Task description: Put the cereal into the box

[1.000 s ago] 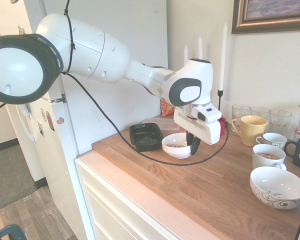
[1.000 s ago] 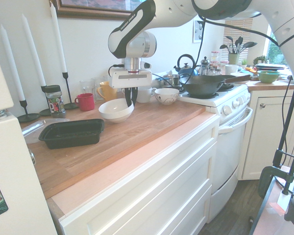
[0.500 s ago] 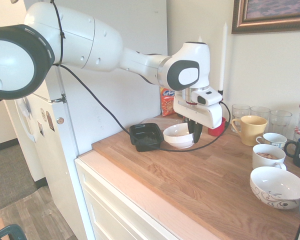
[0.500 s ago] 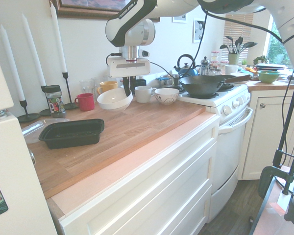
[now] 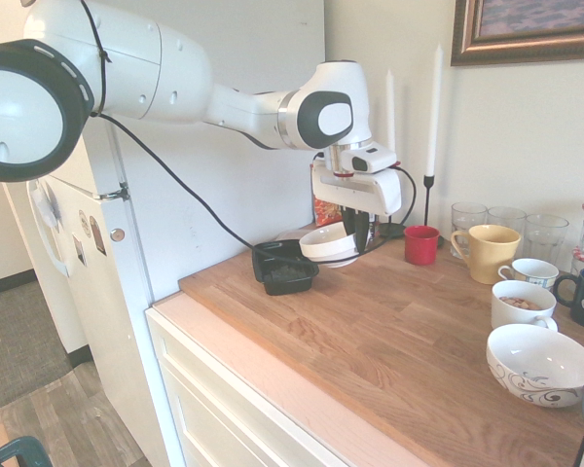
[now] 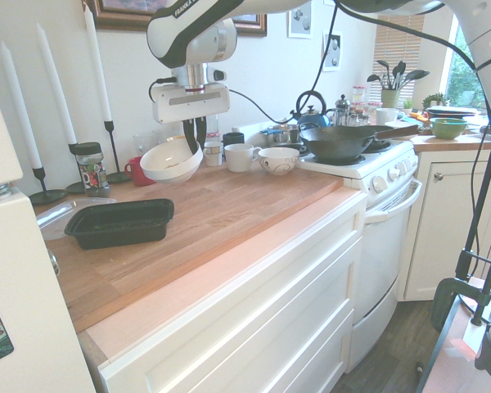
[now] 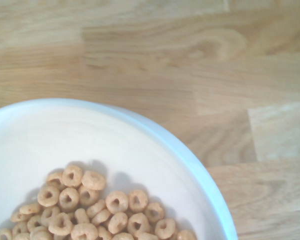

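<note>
The end effector (image 5: 356, 233) is clamping a white bowl (image 5: 328, 243) above the bench (image 5: 409, 341), beside the black box (image 5: 284, 265)

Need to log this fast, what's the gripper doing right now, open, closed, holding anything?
Gripper: closed on the rim of the white bowl of cereal, held above the wooden counter.

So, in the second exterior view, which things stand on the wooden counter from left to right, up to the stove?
Black tray → white bowl held up by the hand → white mug → patterned bowl.
</note>
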Tool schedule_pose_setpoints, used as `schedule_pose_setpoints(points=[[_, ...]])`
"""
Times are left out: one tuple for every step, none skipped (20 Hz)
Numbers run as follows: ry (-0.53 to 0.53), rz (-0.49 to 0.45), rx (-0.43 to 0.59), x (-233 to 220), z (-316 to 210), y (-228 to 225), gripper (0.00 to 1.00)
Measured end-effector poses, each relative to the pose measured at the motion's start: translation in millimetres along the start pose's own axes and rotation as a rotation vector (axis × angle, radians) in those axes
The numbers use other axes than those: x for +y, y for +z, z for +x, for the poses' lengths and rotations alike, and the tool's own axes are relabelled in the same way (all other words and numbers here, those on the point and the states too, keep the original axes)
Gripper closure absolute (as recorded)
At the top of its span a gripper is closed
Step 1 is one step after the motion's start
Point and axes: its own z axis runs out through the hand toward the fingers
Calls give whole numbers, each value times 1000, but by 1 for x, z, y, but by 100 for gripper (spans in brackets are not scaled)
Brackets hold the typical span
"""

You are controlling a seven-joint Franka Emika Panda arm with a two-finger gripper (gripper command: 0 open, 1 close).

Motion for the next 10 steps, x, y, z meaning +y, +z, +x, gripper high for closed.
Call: schedule_pose_setpoints(points=[[-7,-6,10,-6,-6,-4,100],[-16,-9,20,-12,-12,-8,100],[-23,-13,31,-17,-18,-11,100],[-30,-17,41,-22,-24,-13,100],[-36,-22,50,-27,-30,-14,100],[-42,-26,57,-31,-35,-14,100],[-48,-30,63,-35,-40,-15,100],[-53,-32,67,-38,-45,-15,100],[-57,-36,72,-40,-48,-16,100],[-60,-41,79,-41,-51,-16,100]])
